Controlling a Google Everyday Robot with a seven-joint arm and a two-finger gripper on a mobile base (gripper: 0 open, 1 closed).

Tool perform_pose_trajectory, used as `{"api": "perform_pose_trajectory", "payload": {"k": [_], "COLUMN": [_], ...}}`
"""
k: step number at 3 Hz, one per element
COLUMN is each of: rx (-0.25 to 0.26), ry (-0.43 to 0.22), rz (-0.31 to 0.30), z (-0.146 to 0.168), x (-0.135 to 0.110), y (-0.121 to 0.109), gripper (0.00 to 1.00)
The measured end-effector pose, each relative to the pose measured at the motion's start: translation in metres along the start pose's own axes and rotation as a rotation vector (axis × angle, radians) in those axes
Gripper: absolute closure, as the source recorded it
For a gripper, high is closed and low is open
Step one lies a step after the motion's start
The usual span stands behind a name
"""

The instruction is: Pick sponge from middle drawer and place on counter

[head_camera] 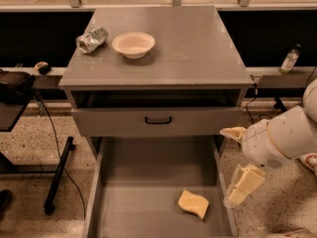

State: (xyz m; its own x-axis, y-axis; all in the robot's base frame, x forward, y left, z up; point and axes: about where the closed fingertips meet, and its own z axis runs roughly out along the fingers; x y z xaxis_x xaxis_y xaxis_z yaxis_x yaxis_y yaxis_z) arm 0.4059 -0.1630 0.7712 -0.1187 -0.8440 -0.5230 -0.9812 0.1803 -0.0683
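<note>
The pale yellow sponge [193,204] lies flat on the floor of the open middle drawer [138,207], near its right front. My gripper [229,168] hangs at the drawer's right wall, just right of and above the sponge, not touching it. Its two cream fingers [245,183] stand apart, open and empty. The gray counter [188,48] tops the cabinet.
A cream bowl [133,44] and a crushed silver can [92,39] sit on the counter's back left. The upper drawer front with a black handle [158,120] is slightly open. A black stand [54,182] is at left, a bottle [290,59] at right.
</note>
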Motion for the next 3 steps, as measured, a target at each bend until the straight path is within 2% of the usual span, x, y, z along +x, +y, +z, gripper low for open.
{"api": "perform_pose_trajectory", "payload": {"k": [1,2,3], "rx": [0.020,-0.031,-0.006], "ry": [-0.009,0.013,-0.002], "rz": [0.012,0.043,0.076], "z": [0.029,0.122,0.177], "x": [0.015,0.067,0.111], "y": [-0.005,0.009,0.007], "gripper": [0.00,0.00,0.00]}}
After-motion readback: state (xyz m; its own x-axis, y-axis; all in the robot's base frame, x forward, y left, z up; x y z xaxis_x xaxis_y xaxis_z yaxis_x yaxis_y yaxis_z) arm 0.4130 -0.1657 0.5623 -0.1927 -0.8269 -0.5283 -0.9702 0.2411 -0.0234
